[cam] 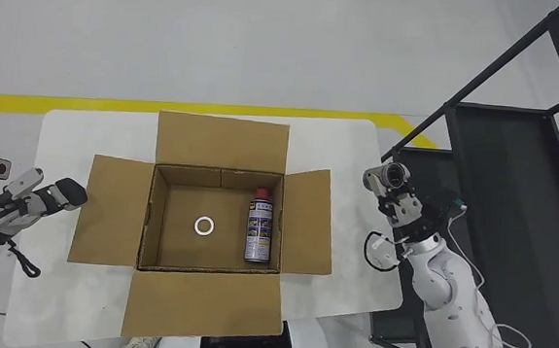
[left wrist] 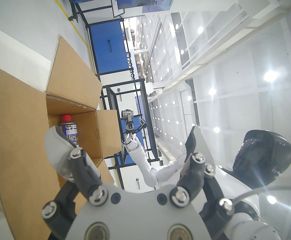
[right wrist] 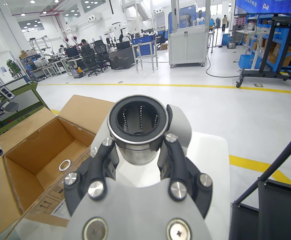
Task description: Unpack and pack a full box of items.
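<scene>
Where the white table point(cam: 359, 150) is occupied by an open cardboard box point(cam: 222, 136), the left gripper point(left wrist: 124, 136) is held off its left side, fingers spread and empty. A spray can point(cam: 259, 229) is laid along the right inner wall. A cylindrical bearing point(right wrist: 136, 148) is clasped by the right gripper point(right wrist: 139, 129) beyond the right flap. A small ring point(cam: 205, 226) is noted on the box floor.

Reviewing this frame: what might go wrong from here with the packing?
1. The right hand grips the steel cylindrical bearing near the white table's right edge; a slip could send it to the floor.
2. Lowered into the open brown cardboard box, it may strike the right flap or the red-capped spray can by the right wall.
</scene>
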